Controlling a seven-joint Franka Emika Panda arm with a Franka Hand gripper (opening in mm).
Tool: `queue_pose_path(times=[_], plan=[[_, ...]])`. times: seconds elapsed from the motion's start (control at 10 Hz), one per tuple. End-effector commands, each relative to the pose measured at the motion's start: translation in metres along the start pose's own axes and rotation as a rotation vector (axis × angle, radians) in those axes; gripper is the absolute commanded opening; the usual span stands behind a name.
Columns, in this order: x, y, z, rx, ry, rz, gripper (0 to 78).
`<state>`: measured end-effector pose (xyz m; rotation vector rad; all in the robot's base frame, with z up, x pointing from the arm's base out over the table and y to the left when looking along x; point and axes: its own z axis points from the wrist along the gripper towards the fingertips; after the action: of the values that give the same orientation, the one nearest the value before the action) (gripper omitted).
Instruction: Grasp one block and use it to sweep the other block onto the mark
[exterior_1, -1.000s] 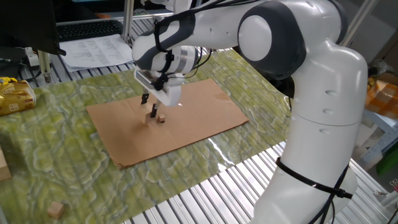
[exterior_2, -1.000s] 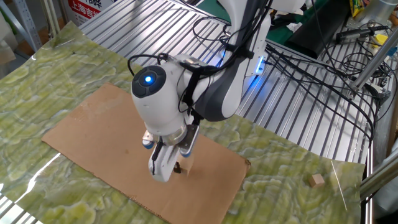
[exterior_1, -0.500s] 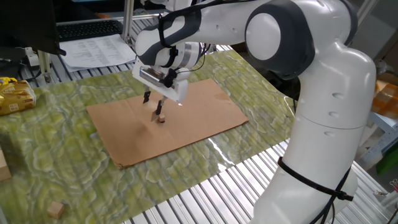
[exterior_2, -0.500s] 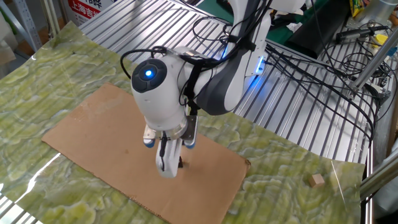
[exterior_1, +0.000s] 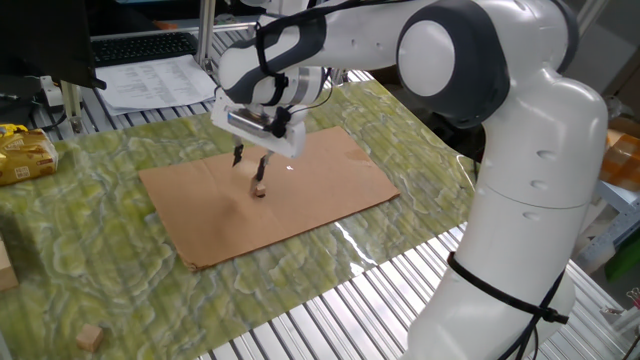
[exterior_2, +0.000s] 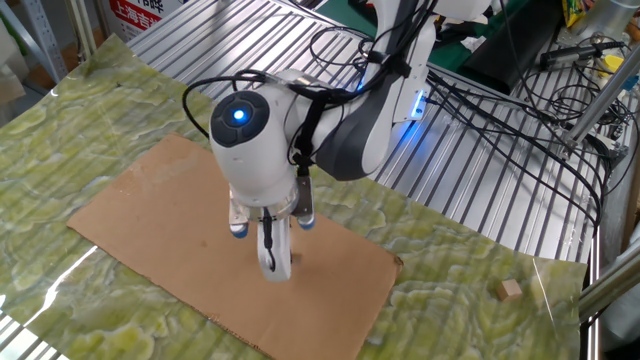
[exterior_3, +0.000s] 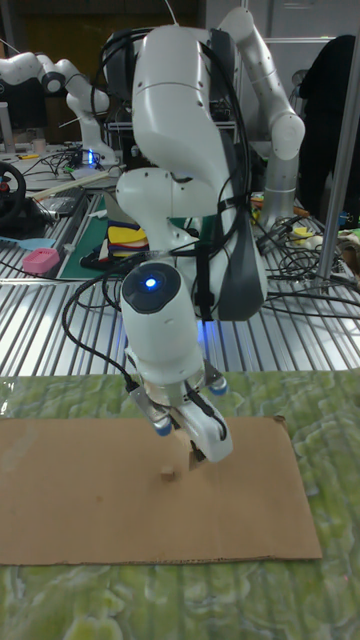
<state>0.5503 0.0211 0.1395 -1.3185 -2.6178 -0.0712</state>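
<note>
My gripper (exterior_1: 250, 168) hangs low over the brown cardboard (exterior_1: 310, 205), fingers pointing down. It is shut on the largest tan cube (exterior_3: 182, 450), which shows as a tan sliver (exterior_2: 293, 258) beside the white finger in the other fixed view. In one fixed view that cube shows between the dark fingers, blending into the cardboard. The tiny brown cube (exterior_1: 258, 190) lies on the cardboard just below the fingertips, and in the tall view the tiny cube (exterior_3: 168, 471) sits right beside the held cube. The mark is hidden.
A mid-sized tan cube (exterior_1: 90, 335) lies off the cardboard on the green mat, also seen as the mid-sized cube (exterior_2: 511, 290) near the metal slats. A yellow packet (exterior_1: 22, 152) lies at the mat's left edge. Cables and a keyboard sit beyond the mat.
The gripper has moved a little to the right and risen slightly with the large cube. The tiny cube stays at about the same spot on the cardboard.
</note>
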Motion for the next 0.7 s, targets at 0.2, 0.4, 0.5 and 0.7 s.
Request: queue_pose_path(times=[0.2, 0.4, 0.5, 0.7], plan=[[-0.055, -0.034, -0.029, 0.116, -0.103, -0.659, 1.1], [-0.090, -0.042, -0.048, 0.136, -0.086, -0.795, 1.1], [-0.110, -0.049, -0.054, 0.141, -0.083, -0.855, 1.1], [-0.132, -0.053, -0.056, 0.159, -0.088, -0.918, 1.1]])
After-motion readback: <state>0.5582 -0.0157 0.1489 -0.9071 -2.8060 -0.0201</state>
